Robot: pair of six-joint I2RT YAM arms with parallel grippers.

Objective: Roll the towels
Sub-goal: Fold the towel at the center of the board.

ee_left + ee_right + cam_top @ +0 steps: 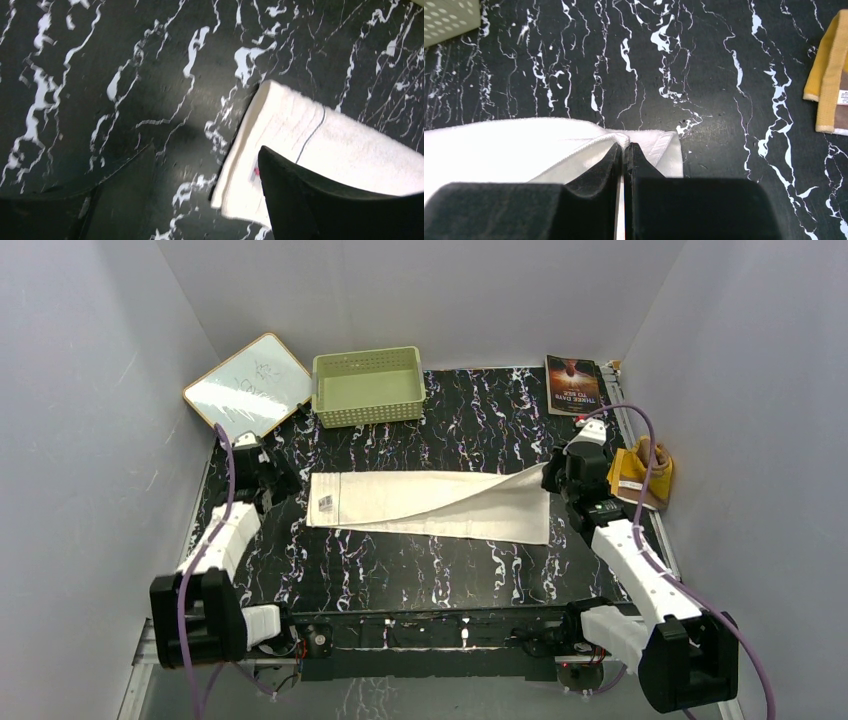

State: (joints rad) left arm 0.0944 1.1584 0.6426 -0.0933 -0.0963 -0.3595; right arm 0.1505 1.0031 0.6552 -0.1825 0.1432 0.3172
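Found left claw [206, 150] spread wide at the left end of the white towel [430, 505], one finger over the cloth, the other over bare worktop [400, 570]. Settled by the left wrist view alone; too small in the top view to judge. Noted towel lying lengthwise across the mid worktop, far right corner lifted. Found right claw [626, 150] pressed together, pinching that corner, plainest in the right wrist view. Recorded brown-and-yellow towel [640, 475] bunched at the right edge.

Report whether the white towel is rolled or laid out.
Laid out, not rolled: the white towel lies as a long flat strip, its right corner pinched by the right pincer.
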